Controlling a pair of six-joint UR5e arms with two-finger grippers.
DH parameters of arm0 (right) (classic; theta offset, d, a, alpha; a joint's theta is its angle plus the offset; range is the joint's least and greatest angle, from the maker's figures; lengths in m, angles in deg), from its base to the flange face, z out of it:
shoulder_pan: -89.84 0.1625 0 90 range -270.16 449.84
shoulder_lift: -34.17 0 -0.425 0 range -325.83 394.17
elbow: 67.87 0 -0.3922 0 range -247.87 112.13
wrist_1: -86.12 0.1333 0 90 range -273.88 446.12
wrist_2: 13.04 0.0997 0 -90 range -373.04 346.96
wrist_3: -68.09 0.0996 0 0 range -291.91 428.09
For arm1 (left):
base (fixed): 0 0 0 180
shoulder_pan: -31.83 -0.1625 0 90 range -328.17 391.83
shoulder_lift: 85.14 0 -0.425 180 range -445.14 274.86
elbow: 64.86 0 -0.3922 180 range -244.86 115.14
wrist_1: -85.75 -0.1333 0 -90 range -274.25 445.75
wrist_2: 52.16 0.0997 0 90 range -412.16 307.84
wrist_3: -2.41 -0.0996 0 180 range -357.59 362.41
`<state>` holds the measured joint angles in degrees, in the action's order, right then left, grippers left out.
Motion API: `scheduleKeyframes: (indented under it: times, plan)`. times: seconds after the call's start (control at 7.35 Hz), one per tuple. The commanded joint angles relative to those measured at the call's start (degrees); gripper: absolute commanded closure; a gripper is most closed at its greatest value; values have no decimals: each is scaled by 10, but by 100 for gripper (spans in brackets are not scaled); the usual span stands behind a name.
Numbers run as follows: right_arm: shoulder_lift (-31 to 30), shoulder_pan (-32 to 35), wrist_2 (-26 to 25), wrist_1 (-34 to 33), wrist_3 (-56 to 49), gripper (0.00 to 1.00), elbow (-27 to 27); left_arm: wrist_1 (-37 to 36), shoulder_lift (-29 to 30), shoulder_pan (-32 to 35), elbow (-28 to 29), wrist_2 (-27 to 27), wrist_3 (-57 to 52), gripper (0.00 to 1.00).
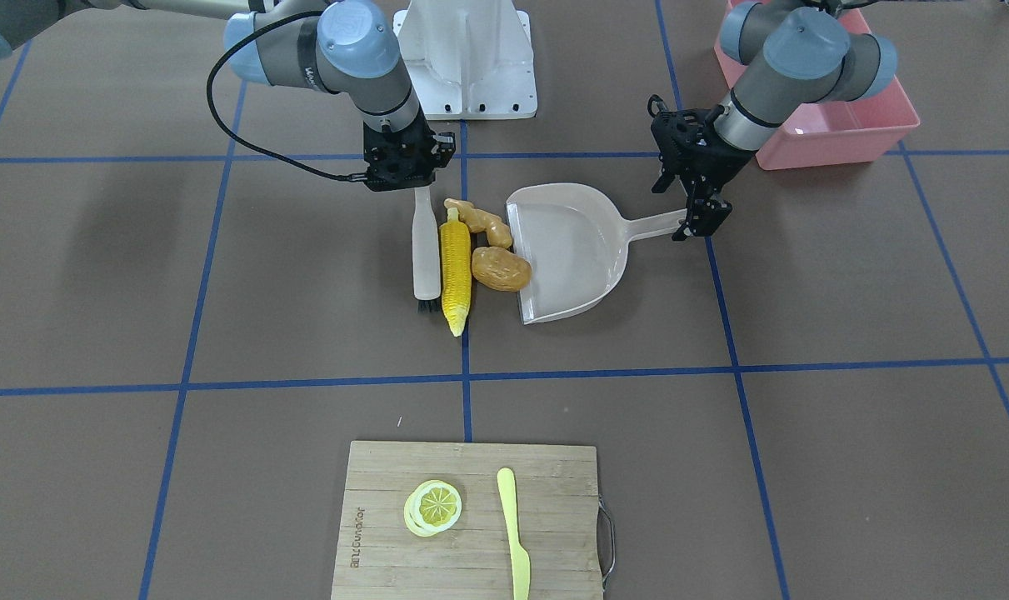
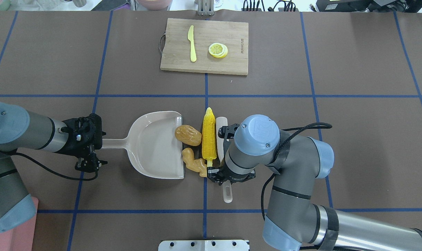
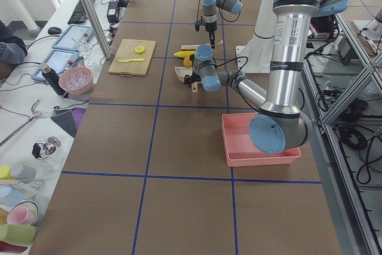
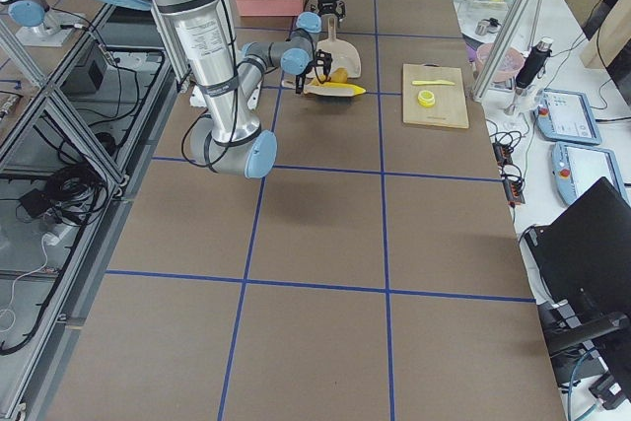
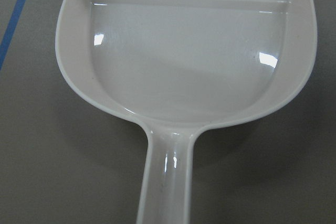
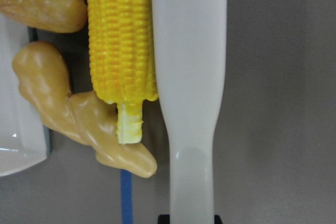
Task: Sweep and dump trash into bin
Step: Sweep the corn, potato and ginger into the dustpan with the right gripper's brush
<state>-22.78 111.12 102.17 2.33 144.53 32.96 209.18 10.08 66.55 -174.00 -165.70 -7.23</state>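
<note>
The beige dustpan [image 2: 155, 146] lies on the table with its mouth toward the trash. My left gripper [image 2: 98, 143] is open over the end of its handle, also in the front view [image 1: 694, 218]. My right gripper [image 2: 227, 176] is shut on the handle of a white brush [image 2: 220, 125] that lies along the yellow corn cob [image 2: 209, 137]. The brown potato [image 2: 188, 135] and tan ginger root [image 2: 193, 164] sit between the corn and the pan's mouth, touching its edge. The pan [image 5: 189, 61] is empty inside. The pink bin [image 1: 854, 125] stands behind my left arm.
A wooden cutting board [image 2: 235, 62] lies at the far middle of the table with a lemon slice [image 2: 217, 50] and a pale yellow knife [image 2: 192, 43] on it. The white robot base [image 1: 471, 58] is near the brush.
</note>
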Motion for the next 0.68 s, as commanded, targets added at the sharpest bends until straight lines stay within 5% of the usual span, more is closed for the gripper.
scheduleKeyframes:
  times: [0.0,0.54]
  plan:
    - [35,-10,-1,49,21,100,-46,0,1,0,1,0,1,6]
    - [81,-15,0,130,63,100,-95,1,1,0,1,0,0,6]
